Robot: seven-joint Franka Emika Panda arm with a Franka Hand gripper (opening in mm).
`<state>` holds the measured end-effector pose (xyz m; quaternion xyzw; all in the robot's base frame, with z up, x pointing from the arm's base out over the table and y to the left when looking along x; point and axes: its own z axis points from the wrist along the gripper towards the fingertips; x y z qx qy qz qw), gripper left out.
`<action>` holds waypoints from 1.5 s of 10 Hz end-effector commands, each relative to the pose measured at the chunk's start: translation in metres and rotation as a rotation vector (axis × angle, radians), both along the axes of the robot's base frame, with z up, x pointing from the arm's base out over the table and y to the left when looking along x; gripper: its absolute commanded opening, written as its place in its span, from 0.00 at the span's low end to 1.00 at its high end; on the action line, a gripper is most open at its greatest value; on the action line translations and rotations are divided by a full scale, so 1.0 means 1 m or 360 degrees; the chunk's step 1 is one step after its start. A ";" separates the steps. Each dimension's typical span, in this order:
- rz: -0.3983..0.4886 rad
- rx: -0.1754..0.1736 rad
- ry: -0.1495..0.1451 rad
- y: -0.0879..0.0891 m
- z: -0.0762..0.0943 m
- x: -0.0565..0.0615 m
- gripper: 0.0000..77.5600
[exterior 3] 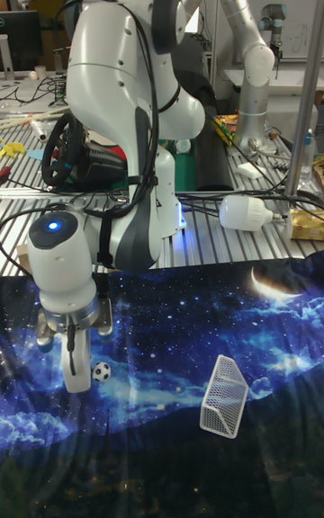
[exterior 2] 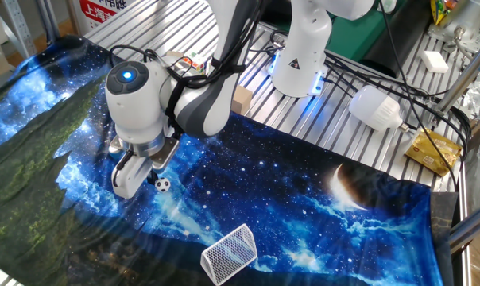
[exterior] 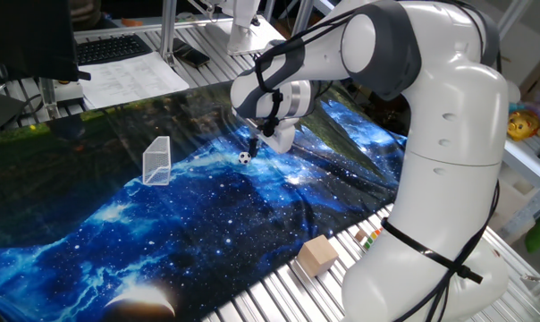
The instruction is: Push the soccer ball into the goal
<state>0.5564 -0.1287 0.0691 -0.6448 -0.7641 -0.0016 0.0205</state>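
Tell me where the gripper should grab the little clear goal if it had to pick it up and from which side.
Probably from above, pinching the goal's whitish top frame bar. It lies free on the galaxy-print cloth, its walls look thin and mesh-like, so the frame seems the firmest part. The gripper is beside the soccer ball, away from it.

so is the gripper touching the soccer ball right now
Cannot tell. In the other fixed view the gripper sits right beside the soccer ball, but no view plainly shows contact or a gap.
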 end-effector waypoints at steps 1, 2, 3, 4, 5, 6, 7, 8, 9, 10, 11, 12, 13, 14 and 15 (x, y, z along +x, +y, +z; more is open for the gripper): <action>-0.0015 0.0009 -0.0006 0.000 0.000 0.001 0.00; -0.0040 0.0018 -0.0004 0.002 0.001 0.000 0.00; -0.0050 0.0019 -0.0003 0.004 0.003 -0.001 0.00; -0.0055 0.0022 -0.0002 0.005 0.003 -0.001 0.00; -0.0068 0.0032 -0.0001 0.009 0.005 -0.004 0.00; -0.0072 0.0032 -0.0001 0.011 0.005 -0.004 0.00; -0.0075 0.0034 -0.0001 0.014 0.004 -0.004 0.00; -0.0088 0.0030 -0.0001 0.019 0.003 -0.003 0.00; -0.0093 0.0029 -0.0001 0.020 0.003 -0.003 0.00; -0.0129 0.0031 0.0003 0.032 0.006 0.001 0.00; -0.0140 0.0031 0.0006 0.038 0.008 0.003 0.00; -0.0140 0.0031 0.0006 0.039 0.008 0.003 0.00; -0.0137 0.0030 0.0006 0.041 0.008 0.006 0.00; -0.0136 0.0030 0.0006 0.041 0.008 0.006 0.00; -0.0134 0.0031 0.0006 0.041 0.009 0.007 0.00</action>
